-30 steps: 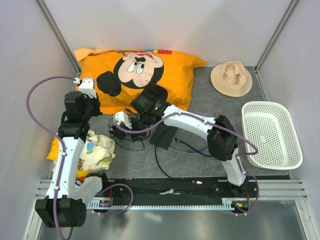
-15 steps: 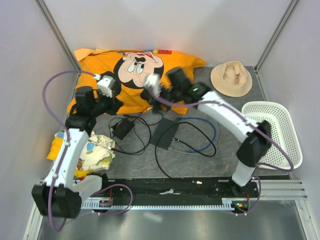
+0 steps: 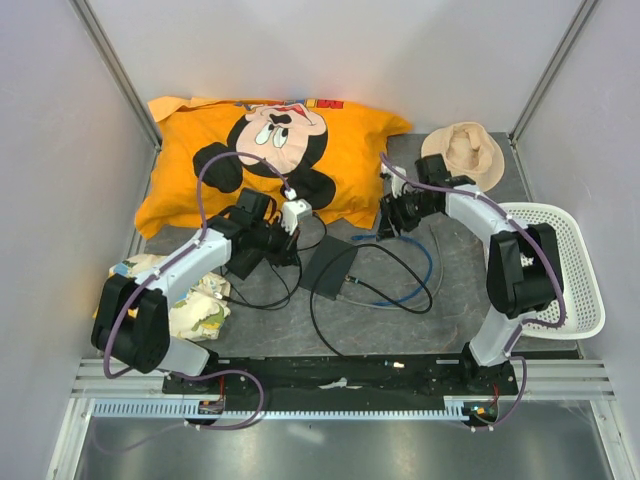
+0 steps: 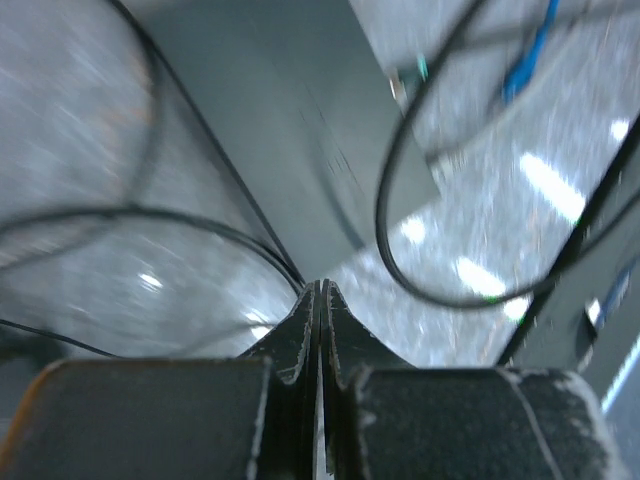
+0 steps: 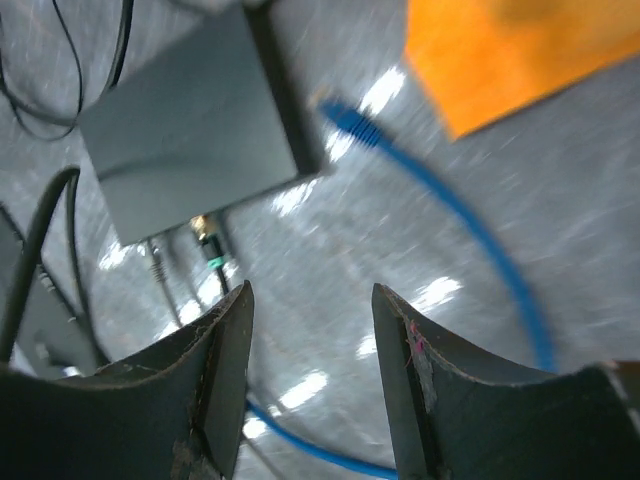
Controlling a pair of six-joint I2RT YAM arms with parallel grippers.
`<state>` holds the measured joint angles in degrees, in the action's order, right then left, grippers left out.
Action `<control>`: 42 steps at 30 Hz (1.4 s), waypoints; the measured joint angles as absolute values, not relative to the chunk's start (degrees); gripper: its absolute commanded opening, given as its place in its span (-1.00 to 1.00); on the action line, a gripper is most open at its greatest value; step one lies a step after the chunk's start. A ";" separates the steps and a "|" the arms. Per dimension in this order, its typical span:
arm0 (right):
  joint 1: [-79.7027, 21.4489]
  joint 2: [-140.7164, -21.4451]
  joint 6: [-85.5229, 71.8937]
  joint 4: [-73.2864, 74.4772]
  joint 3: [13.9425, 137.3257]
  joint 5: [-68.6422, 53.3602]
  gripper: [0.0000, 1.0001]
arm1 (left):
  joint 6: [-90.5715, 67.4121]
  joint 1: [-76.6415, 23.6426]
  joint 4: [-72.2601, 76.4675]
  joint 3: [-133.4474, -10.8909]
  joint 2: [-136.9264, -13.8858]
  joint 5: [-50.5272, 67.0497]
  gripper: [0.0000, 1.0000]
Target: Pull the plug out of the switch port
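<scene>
The switch [image 3: 330,263] is a flat black box on the grey mat [image 3: 440,320], also seen in the left wrist view [image 4: 280,130] and right wrist view [image 5: 190,165]. A black cable with a green-banded plug [image 5: 207,240] sits in its right edge [image 3: 350,281]. The blue cable's plug [image 5: 343,113] lies on the mat by the switch's far right corner [image 3: 353,238]; I cannot tell whether they touch. My left gripper [image 3: 292,245] is shut and empty [image 4: 322,290] just left of the switch. My right gripper [image 3: 390,222] hangs open and empty [image 5: 310,290] above the blue cable [image 3: 430,262].
An orange cartoon pillow [image 3: 270,150] lies at the back, a beige hat [image 3: 462,155] at back right, a white basket [image 3: 545,270] on the right, and a patterned cloth [image 3: 190,300] at front left. Loose black cables [image 3: 318,318] loop around the switch.
The left arm has swung down and right to the switch's left side, still shut. The right gripper has opened and moved right, away from the pillow to right of the switch.
</scene>
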<state>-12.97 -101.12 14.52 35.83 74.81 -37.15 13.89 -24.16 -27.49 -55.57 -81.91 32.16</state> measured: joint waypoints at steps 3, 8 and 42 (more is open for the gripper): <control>-13.28 -101.45 10.96 35.27 70.83 -38.24 0.17 | 14.09 -24.86 -29.63 -53.23 -82.24 32.47 -0.97; -13.32 -101.43 6.74 30.98 66.57 -38.63 0.18 | 7.42 -26.55 -29.80 -50.72 -83.44 33.69 -0.97; -13.26 -108.71 8.71 33.28 66.76 -43.48 0.22 | 0.32 -35.70 -27.55 -60.05 -104.27 36.86 -0.97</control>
<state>-13.26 -108.71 8.71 33.28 66.76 -43.48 0.32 -35.70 -27.55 -60.05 -104.27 36.86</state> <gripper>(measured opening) 0.611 0.022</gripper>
